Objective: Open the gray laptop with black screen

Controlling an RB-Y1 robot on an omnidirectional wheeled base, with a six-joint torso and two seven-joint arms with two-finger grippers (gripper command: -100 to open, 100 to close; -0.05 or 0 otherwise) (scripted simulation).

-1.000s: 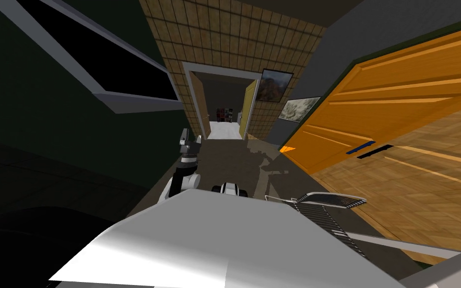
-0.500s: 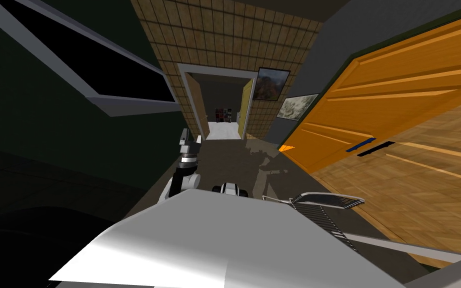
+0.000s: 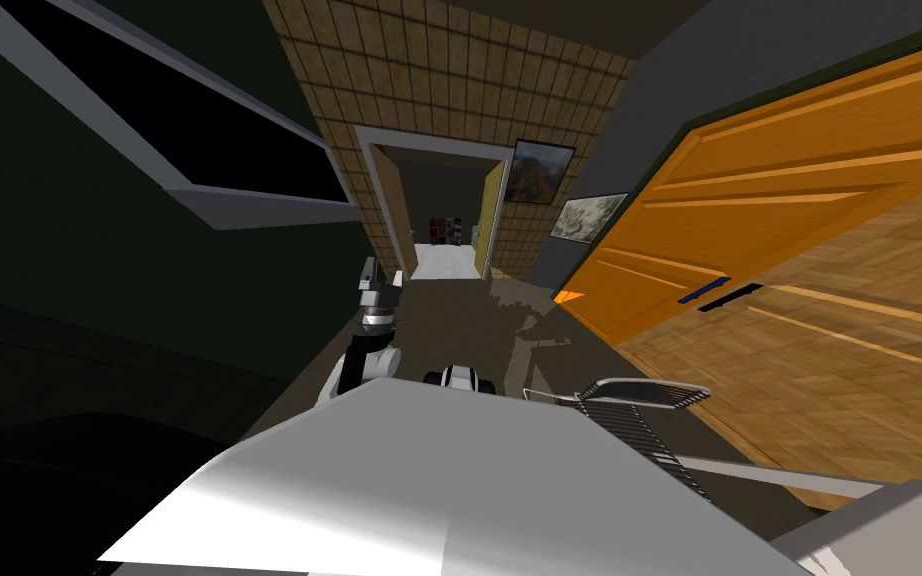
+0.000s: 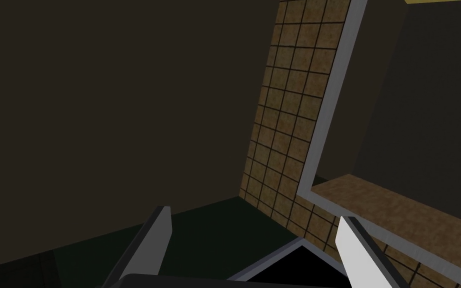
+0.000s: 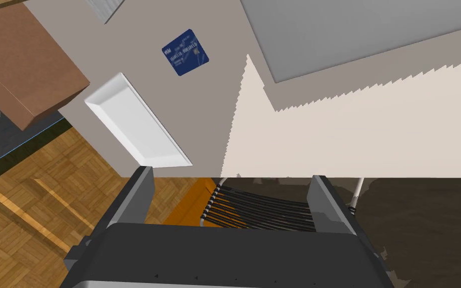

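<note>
You cannot yet pick out the laptop for certain. The likeliest candidate is a flat grey slab [image 5: 364, 30] in the right wrist view. It lies on a pale surface [image 5: 374, 130] and shows only a plain grey face, well beyond your right gripper [image 5: 232, 172]. That gripper holds nothing, and its fingers [image 5: 142, 192] stand wide apart.

On the same surface a small blue card [image 5: 185, 52] lies off the slab's near corner, apart from it. A long white tray [image 5: 134, 122] sits just this side of the card, close to the surface's edge. A brown box [image 5: 24, 75] stands near the tray's far end.

Low between your right fingers you can see the black wires of a wire-backed chair [image 5: 259, 205], over dark brown floor [image 5: 34, 200]. In the head view the same chair [image 3: 639, 395] stands at your right, beside a large orange door [image 3: 769, 220].

Your left gripper [image 3: 374, 285] is raised ahead on your left and points toward the open doorway [image 3: 444, 215] in the tiled wall [image 3: 449, 70]. It is empty, with its fingers [image 4: 159, 232] spread wide.
</note>
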